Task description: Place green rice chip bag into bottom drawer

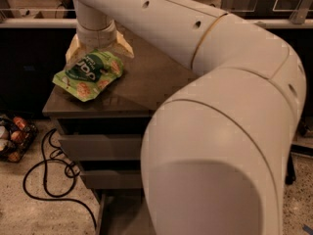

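Observation:
The green rice chip bag lies on the cabinet top near its front left corner, crinkled, logo side up. My gripper hangs tilted over the bag's far edge, just above the bag. The bottom drawer is pulled out below the two upper drawers. I see only a strip of its grey floor and its left wall; my arm hides the remainder.
My large white arm fills the right and middle of the view and covers most of the cabinet. The two upper drawer fronts are closed. Black cables and a wire basket of items lie on the floor at left.

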Robot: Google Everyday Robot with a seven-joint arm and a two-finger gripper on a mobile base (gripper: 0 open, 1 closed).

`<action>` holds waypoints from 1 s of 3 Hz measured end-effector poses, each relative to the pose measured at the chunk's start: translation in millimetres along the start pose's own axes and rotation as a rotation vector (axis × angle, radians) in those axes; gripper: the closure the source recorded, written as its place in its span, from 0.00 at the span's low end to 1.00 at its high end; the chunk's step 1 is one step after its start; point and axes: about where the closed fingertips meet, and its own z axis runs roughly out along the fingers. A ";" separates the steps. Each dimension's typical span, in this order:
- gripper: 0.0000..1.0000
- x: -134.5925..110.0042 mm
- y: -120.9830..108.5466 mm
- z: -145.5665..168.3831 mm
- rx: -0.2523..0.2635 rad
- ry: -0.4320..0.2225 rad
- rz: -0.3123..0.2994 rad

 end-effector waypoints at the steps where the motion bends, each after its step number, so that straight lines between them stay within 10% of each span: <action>1: 0.00 0.5 9.6 6.4 0.035 0.018 0.092; 3: 0.01 6.6 24.8 26.0 0.057 0.050 0.184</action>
